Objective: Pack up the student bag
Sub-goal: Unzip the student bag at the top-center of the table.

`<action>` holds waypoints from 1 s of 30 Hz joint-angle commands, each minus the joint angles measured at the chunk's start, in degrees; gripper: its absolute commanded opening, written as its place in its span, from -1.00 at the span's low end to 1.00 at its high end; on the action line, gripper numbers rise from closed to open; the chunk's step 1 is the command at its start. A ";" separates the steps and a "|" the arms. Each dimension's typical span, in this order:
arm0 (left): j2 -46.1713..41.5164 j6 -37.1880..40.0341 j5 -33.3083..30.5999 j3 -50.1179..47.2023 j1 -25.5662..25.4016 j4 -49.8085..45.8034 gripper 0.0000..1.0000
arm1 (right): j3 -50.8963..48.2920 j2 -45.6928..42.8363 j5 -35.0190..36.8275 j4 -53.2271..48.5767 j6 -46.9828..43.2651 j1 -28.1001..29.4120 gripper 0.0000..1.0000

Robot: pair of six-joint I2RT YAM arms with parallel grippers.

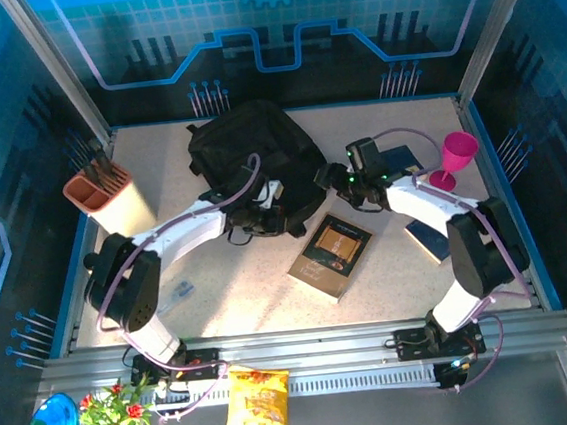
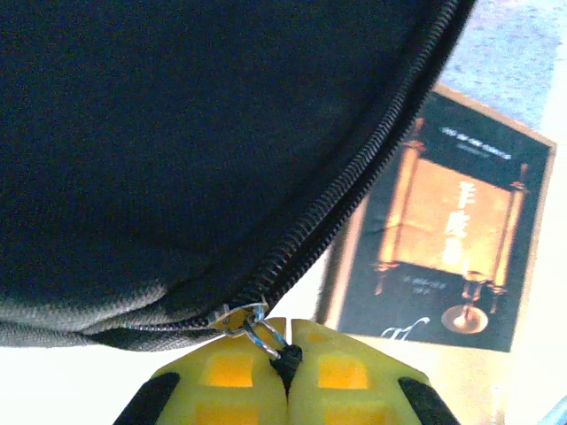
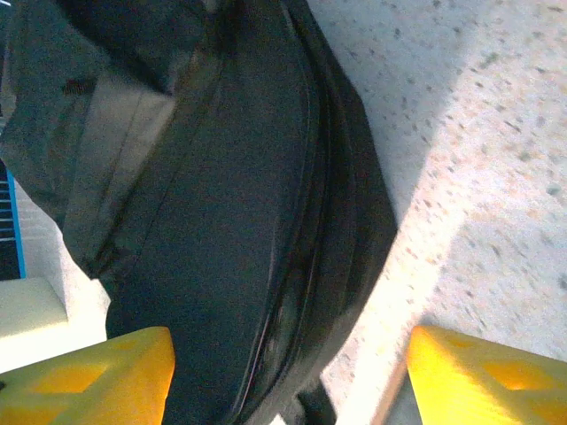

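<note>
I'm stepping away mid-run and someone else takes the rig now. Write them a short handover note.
Grippers: the left gripper is shut on the zipper pull of the student bag. The right gripper is open beside the bag, holding nothing.
Things: the bag lies far-centre on the table. A book and a second book lie outside it.
Done: the zipper pull is gripped.
Left: probably unzip the bag, load the books, then close it.

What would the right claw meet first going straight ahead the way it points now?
The student bag: its black fabric side lies directly ahead, between the open fingers of the right claw. Depth is unclear, but it looks close.
</note>
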 commanded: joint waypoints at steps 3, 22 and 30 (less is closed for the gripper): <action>5.90 0.23 3.97 5.76 -2.51 0.57 -1.00 | -2.13 -0.34 0.72 -2.24 5.16 1.19 0.46; 4.83 1.25 -1.08 5.59 -2.71 -7.44 -1.00 | 11.98 15.16 5.37 -5.97 -0.99 2.60 -0.42; 1.41 4.43 -10.31 3.61 -2.53 -16.28 -1.00 | 11.90 13.83 8.55 -5.94 -3.29 1.35 -0.65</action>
